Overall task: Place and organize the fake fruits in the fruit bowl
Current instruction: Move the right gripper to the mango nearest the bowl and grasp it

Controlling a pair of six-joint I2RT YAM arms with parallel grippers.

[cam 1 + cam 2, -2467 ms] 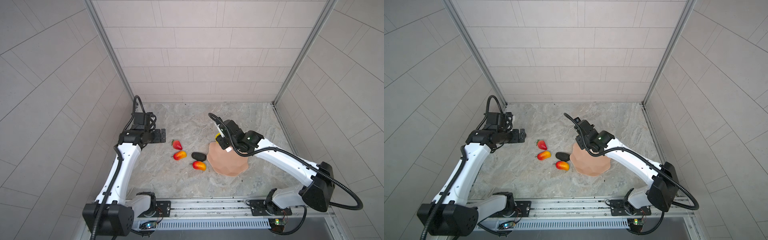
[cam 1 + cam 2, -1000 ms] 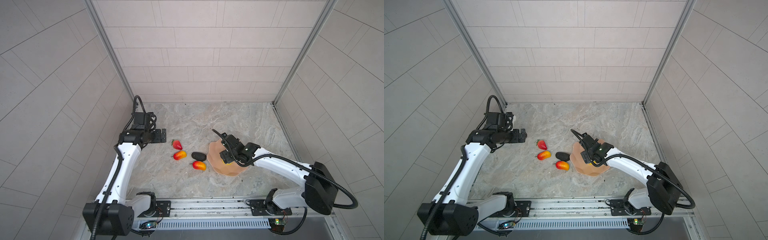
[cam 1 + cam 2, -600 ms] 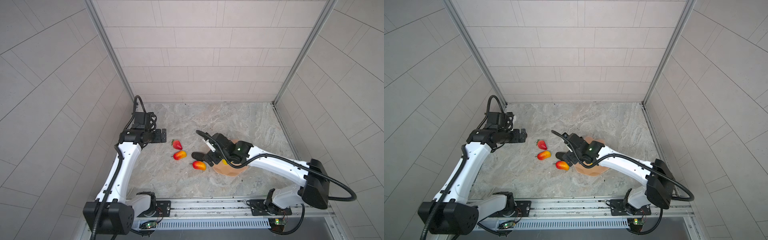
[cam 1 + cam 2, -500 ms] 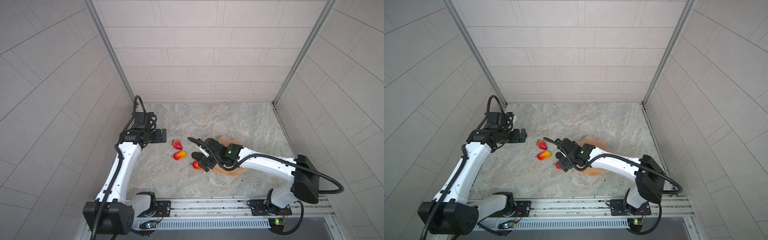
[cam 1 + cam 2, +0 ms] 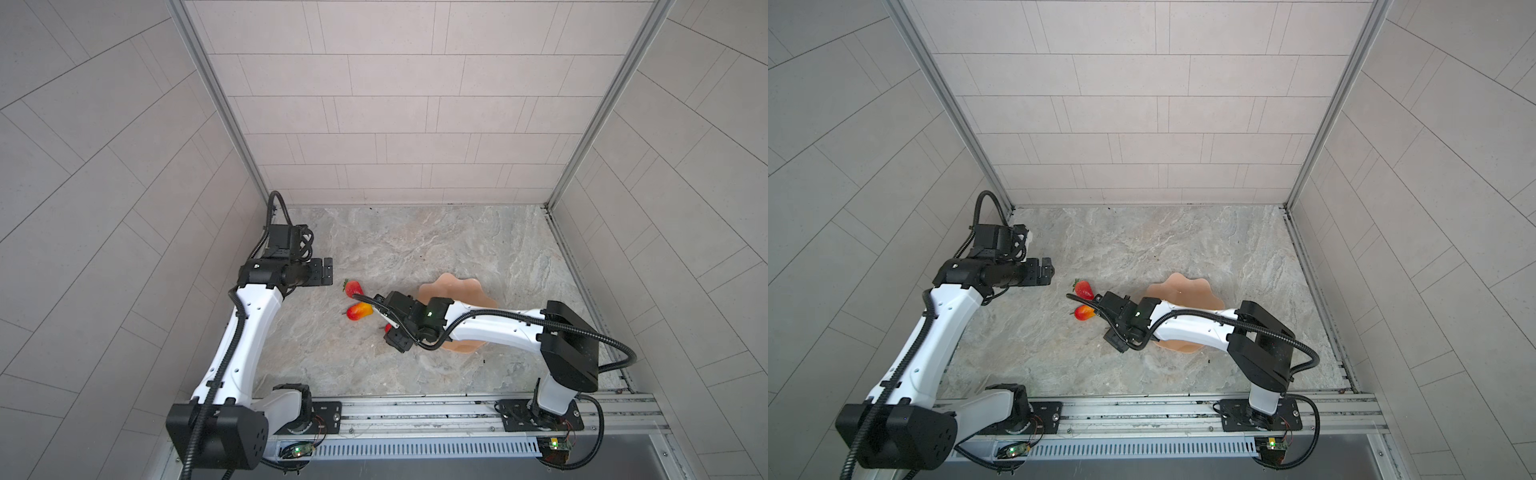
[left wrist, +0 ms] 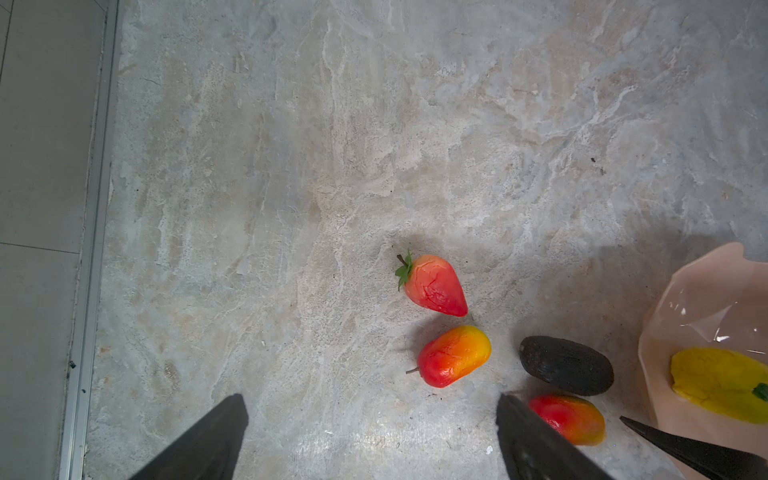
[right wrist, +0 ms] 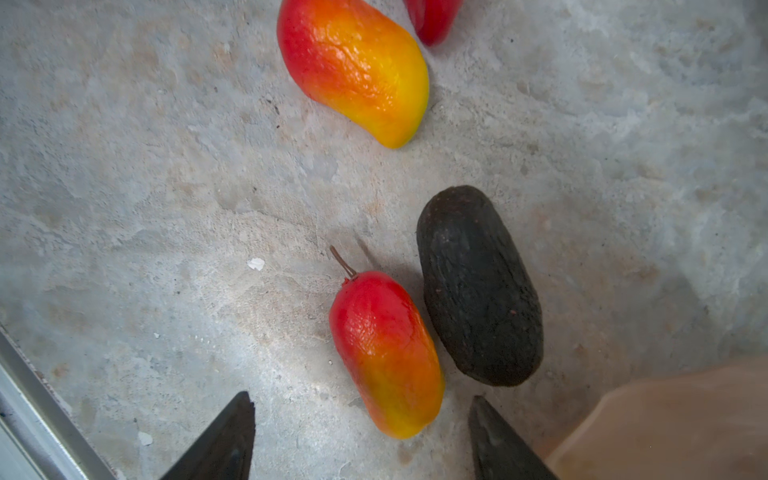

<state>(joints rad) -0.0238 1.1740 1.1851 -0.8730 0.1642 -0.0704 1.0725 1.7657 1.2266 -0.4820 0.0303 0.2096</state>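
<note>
The nearer mango (image 7: 386, 353) lies mid-counter, close alongside the dark avocado (image 7: 478, 286) and just beside the fruit bowl (image 6: 702, 291), which holds the yellow citrus (image 6: 719, 390). The right gripper (image 7: 361, 401) hangs over the mango's yellow end, jaws spread either side, not pinching. A second mango (image 7: 353, 70) and the strawberry (image 6: 434, 284) lie nearer the counter's left edge. The left gripper (image 6: 372, 399) hovers spread above the counter's left side.

Nothing readable is showing in any view — no lettering, number, brand or label is appearing on the fake fruits (image 6: 434, 286), on the fruit bowl (image 5: 1183, 289) beside them, or on the worktop (image 5: 415, 241) around the bowl.
</note>
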